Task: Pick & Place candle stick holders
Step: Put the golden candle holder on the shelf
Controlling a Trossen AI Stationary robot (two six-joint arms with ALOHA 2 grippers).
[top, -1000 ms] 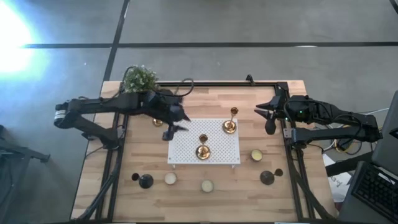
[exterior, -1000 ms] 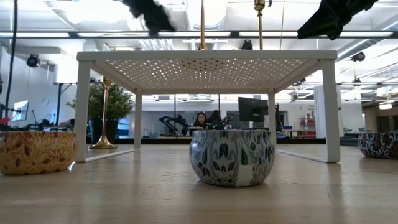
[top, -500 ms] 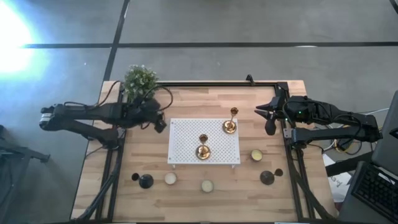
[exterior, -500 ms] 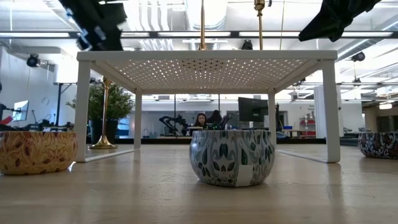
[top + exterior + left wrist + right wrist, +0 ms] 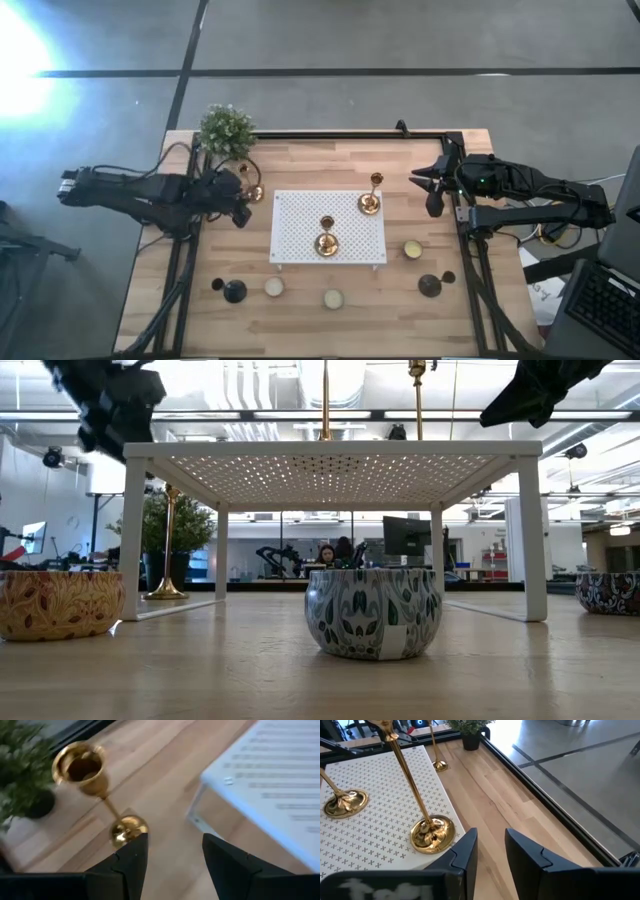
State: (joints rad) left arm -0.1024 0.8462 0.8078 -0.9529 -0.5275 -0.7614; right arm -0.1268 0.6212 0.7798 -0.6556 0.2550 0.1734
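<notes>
Left gripper [image 5: 170,852] wrist view reveals third brass holder's [image 5: 95,790] cup.

Wooden worktop [image 5: 320,165] carries a white perforated stand [image 5: 300,235] at centre. Potted plant [image 5: 225,128] at 11 o'clock. Patterned tins: one [image 5: 333,298] at 6, another [image 5: 412,249] at 4.

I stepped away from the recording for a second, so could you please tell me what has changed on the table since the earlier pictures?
The left end effector has pulled back from the white perforated stand toward the table's left edge, empty, fingers apart. The right end effector, the brass holders on the stand and the one by the plant stayed put.
</notes>
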